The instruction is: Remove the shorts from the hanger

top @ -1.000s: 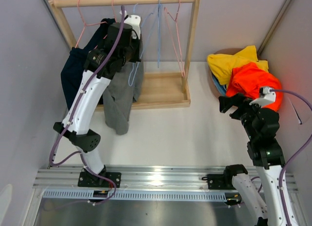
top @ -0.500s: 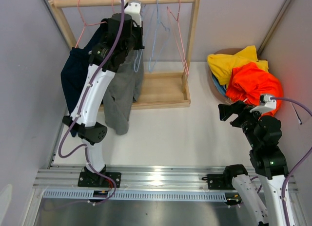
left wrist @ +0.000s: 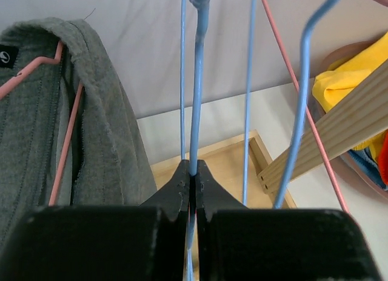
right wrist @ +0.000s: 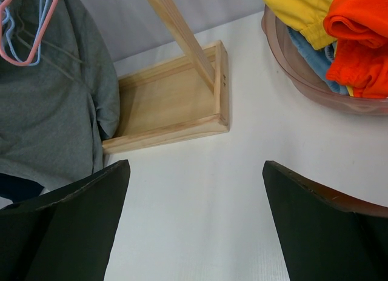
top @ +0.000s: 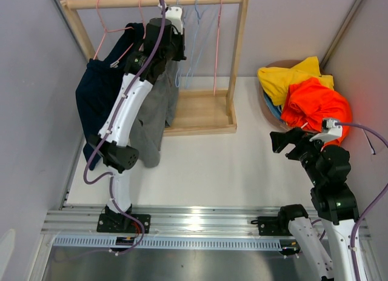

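two pairs hang on the wooden rack (top: 240, 57) and three are off it. the navy shorts (top: 91, 96) are at the rack's left end. the grey shorts (top: 151, 120) are just right of them, draped on a pink hanger (left wrist: 63, 148). the yellow shorts (top: 291, 75), orange shorts (top: 315, 102) and light blue shorts (right wrist: 315, 54) lie piled in a bowl (right wrist: 288, 60), well apart from the rack on its right.

your left end effector (left wrist: 193, 172) is up inside the rack, clenched on the wire of a bare blue hanger (left wrist: 198, 81) just right of the grey pair. your right end effector (right wrist: 194, 172) is spread wide with nothing in it, over the counter (top: 230, 160) right of the rack's base.

you look to be between garments, handling an empty hanger. next you'd want to let that wire go, take hold of the grey cloth itself, and draw it down and off without dragging its pink hanger along the rail.
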{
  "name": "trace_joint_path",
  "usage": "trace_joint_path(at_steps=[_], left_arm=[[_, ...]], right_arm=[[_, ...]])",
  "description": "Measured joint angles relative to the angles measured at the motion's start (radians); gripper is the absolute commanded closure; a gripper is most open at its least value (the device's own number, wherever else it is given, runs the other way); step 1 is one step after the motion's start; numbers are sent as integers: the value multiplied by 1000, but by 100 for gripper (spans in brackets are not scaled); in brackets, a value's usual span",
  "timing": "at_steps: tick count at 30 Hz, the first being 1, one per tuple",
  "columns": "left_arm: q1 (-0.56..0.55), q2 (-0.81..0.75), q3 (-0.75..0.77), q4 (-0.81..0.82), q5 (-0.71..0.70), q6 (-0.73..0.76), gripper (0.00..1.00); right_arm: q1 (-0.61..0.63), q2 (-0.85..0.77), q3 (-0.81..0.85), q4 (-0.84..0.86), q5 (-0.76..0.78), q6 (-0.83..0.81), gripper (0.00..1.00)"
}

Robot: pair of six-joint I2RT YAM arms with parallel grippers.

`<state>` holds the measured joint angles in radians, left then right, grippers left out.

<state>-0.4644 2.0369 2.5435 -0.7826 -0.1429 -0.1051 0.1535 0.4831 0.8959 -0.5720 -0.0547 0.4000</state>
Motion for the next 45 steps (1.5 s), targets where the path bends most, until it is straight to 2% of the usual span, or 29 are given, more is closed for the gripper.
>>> trace_joint_path(at_steps=[3,9,14,17,24,28,32,41,45], left_arm=[[1,-15,-41,13,20,-6,38],[0,-82,-159,-21,80,-26,16],[-13,-254,-298,-51,106,-26,5],[-23,-399,-388,-59,130,-29,2],[-28,-753,-511,-41,145,-26,4],[-23,-828,-512,-16,81,4,7],[8,-763,-464,7,39,27,9],[148,-388,-319,-40,54,26,12],[186,-310,-263,-78,72,17,14]], right_arm=[[0,-8,0,0,-8,0,1],[0,-28,0,-4,-22,10,1],[0,-52,0,-19,-32,19,0],[0,-62,2,-37,-34,21,1],[0,-78,8,-66,-42,37,1],[0,-93,15,-76,-48,45,1],[0,-108,18,-90,-52,53,1],[-3,-124,53,-143,-52,43,1],[-7,-125,55,-162,-52,36,1]])
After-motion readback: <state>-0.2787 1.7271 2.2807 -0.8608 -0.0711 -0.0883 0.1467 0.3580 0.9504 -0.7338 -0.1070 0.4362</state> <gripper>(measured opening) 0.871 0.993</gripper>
